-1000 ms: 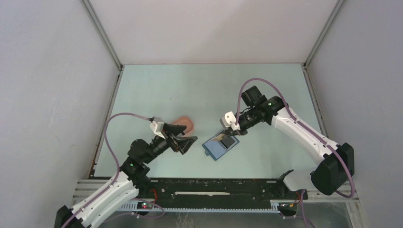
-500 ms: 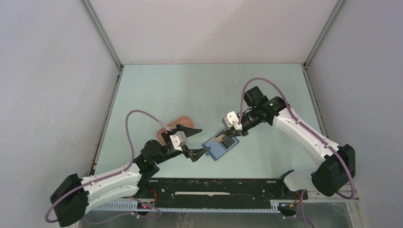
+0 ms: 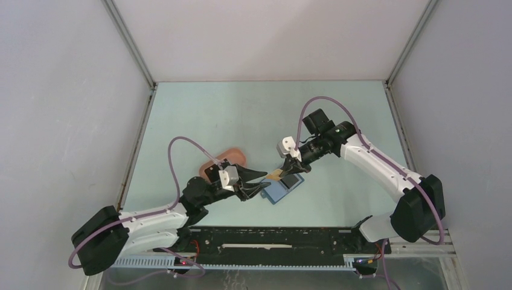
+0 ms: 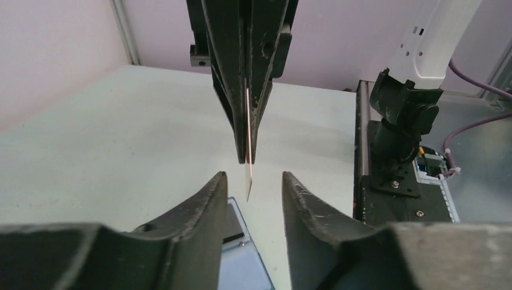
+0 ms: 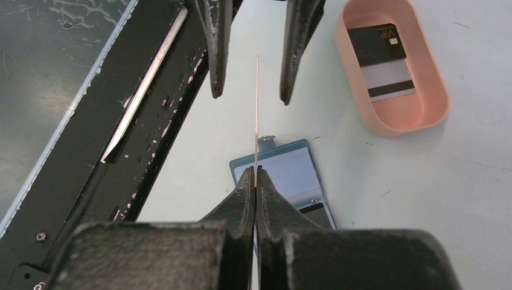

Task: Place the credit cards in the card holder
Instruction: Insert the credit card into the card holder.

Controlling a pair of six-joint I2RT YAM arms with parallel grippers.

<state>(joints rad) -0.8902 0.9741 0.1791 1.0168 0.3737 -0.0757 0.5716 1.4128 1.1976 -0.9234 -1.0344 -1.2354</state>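
Tan-orange credit card (image 5: 256, 103) is pinched edge-on by the right gripper (image 5: 256, 173), apparently to be taken by the left gripper (image 4: 252, 177), whose parted jaws are set astride it.

From above, the left arm's black two-finger tool (image 3: 264, 182) covers the lower end of the pink oval plastic tray (image 3: 234, 153) at centre frame. The thin tan-orange card (image 3: 276, 176) is a mere sliver there and edge-on in both wrist views, its face unreadable. The small blue folding wallet (image 5: 290, 175) disappears behind the right arm's black tool (image 5: 256, 174) low in the right wrist frame; the left wrist view's bottom edge cuts it off.
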